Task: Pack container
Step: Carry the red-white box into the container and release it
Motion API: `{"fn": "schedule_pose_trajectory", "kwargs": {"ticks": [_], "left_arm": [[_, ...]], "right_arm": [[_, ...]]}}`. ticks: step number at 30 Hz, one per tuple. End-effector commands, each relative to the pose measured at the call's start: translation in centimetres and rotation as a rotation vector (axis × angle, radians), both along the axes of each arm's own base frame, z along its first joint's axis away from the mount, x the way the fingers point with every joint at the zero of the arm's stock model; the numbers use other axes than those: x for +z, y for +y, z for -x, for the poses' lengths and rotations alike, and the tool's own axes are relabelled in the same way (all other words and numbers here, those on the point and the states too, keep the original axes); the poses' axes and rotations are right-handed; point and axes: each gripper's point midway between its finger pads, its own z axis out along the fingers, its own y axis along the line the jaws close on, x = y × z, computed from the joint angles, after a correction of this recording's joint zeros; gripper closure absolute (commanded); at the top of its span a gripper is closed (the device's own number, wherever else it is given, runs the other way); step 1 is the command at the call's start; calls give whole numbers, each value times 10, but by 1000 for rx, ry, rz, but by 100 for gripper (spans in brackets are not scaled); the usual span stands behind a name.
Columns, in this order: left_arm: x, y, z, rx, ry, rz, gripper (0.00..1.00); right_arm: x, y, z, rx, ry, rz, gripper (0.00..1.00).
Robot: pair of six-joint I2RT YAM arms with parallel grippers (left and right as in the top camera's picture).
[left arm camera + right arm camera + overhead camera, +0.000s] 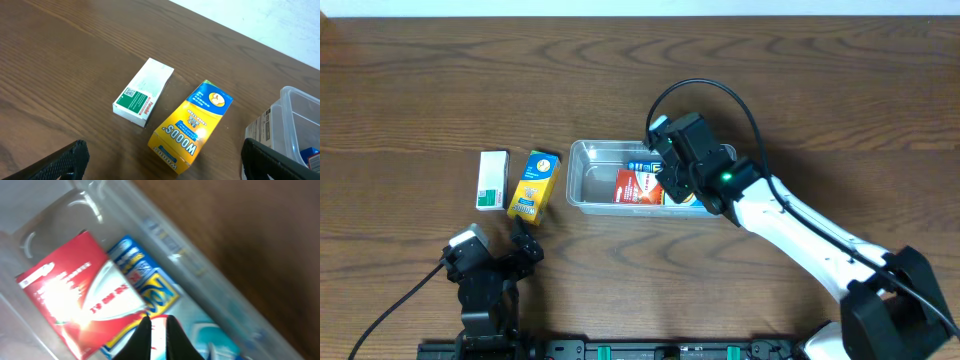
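The container [588, 178] lies on the counter [420, 90] right of centre, its long side running left to right. The right arm's wrist covers the tub's right end in the overhead view, hiding the right claw [159, 330] there. In the right wrist view, blurred and washed by glare, the 2 dark fingers stand close together with a thin gap, low over a red box [75, 295] inside the tub. I cannot tell whether they pinch it. A blue box [145, 280] lies partly under the red one, its print unreadable.

The left claw [164, 150] is spread wide, only its 2 fingertips showing at the bottom corners of its view. Ahead of it lie a yellow box [192, 125] and a white-and-green box [142, 92], just beside each other, left of the container.
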Motion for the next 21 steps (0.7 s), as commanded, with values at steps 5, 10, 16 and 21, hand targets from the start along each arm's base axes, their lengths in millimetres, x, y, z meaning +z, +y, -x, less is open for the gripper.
{"fn": "schedule_pose_trajectory", "kwargs": {"ticks": [5,10,16,21], "left_arm": [[-7,0,0,-5,15,-14,2],[-7,0,0,-5,15,-14,2],[-7,0,0,-5,15,-14,2],[-7,0,0,-5,15,-14,2]], "right_arm": [[-41,6,15,32,151,10,98],[-40,9,13,51,137,9,98],[-23,42,15,185,113,-144,98],[-7,59,7,226,59,-228,98]]}}
